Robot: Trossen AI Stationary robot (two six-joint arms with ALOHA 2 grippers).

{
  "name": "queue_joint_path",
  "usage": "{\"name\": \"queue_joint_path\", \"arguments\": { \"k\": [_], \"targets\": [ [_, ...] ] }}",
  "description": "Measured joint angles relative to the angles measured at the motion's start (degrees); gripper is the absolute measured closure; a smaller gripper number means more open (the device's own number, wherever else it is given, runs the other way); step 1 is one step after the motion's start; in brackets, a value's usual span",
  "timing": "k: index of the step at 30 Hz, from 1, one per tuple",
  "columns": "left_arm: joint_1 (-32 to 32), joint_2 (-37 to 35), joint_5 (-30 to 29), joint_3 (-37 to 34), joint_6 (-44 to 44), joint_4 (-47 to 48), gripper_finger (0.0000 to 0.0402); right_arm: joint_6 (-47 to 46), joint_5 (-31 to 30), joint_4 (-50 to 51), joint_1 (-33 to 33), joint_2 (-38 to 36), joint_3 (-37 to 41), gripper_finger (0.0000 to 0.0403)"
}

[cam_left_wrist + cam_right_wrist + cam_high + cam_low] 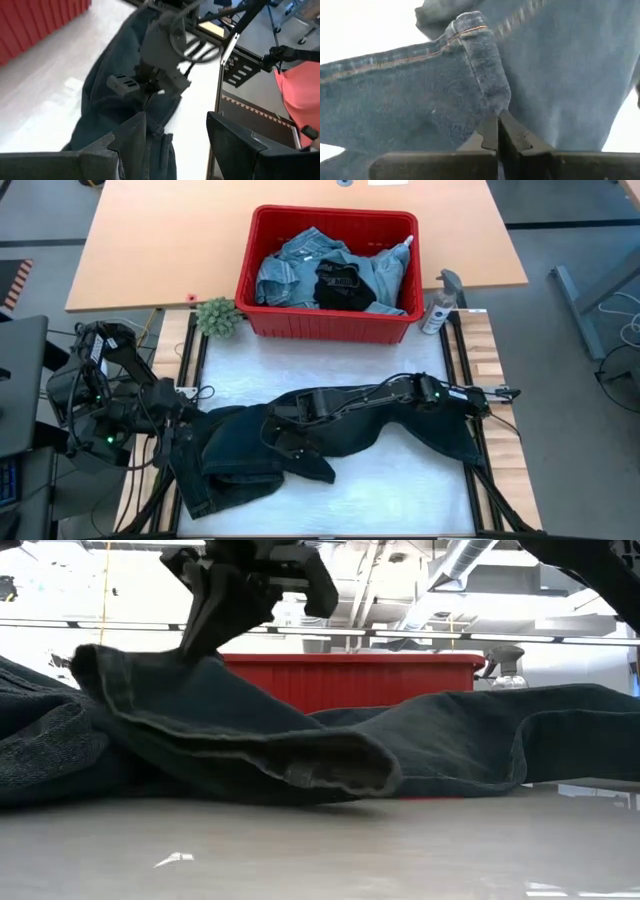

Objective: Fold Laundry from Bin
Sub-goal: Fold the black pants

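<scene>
**A:** Item: dark jeans (340, 430), spread on the table in front of the bin (330, 320). Handling?

**B:** Soft, limp, fairly heavy denim; best taken at hems or seams. Right gripper (283, 442) is pinched tight on a stitched hem fold.

**A:** Left gripper (178, 430)?

**B:** Jaws half open, holding nothing, farther from the bin, over the bunched end.

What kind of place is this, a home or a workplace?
Probably a workshop or robotics lab, not a home: exposed ceiling ducts overhead, a wooden workbench carrying the red bin, and loose cables on the bare floor beside the table.
</scene>
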State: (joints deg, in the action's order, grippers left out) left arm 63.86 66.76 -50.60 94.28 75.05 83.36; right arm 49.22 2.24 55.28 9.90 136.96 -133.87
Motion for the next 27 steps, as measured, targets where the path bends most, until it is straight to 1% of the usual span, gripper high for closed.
{"name": "queue_joint_path", "arguments": {
  "k": [3, 5, 7, 9, 12, 18, 22, 25, 27],
  "targets": [
    [-0.5, 0.0, -1.3, 0.0, -1.1, 0.1, 0.0205, -2.5, -2.3, 1.7, 0.0, -1.2, -0.5, 0.0381],
    [-1.1, 0.0, -1.3, 0.0, -1.3, 0.1, 0.0205, -4.7, -5.4, 2.4, -0.6, -3.4, -0.9, 0.0381],
    [-1.6, 0.0, -1.2, 0.0, -1.3, 0.2, 0.0205, -7.4, -10.2, 4.1, -1.7, -6.1, -1.2, 0.0381],
    [-2.0, 0.0, -1.1, 0.0, -1.3, 0.3, 0.0205, -11.2, -17.1, 6.1, -3.5, -8.5, -1.2, 0.0381],
    [-2.6, 0.0, -1.1, 0.0, -1.8, 0.3, 0.0205, -18.0, -22.5, 11.4, -7.3, -11.4, -1.2, 0.0381],
    [-3.8, 0.0, 0.5, 0.0, -1.0, 0.7, 0.0205, -31.0, -23.2, 25.4, -16.9, -17.3, -1.2, 0.0381],
    [-5.7, 1.1, 2.5, 0.0, 0.0, 1.2, 0.0205, -33.1, -23.4, 33.7, -22.5, -18.7, -1.1, 0.0381],
    [-7.0, 2.7, 6.9, 0.0, -1.7, 1.2, 0.0205, -34.3, -23.1, 34.5, -25.7, -20.7, -0.4, 0.0381],
    [-7.8, 3.7, 11.3, 0.0, -2.6, 1.3, 0.0205, -34.5, -22.2, 34.8, -27.2, -22.1, 0.1, 0.0381]
  ]
}}
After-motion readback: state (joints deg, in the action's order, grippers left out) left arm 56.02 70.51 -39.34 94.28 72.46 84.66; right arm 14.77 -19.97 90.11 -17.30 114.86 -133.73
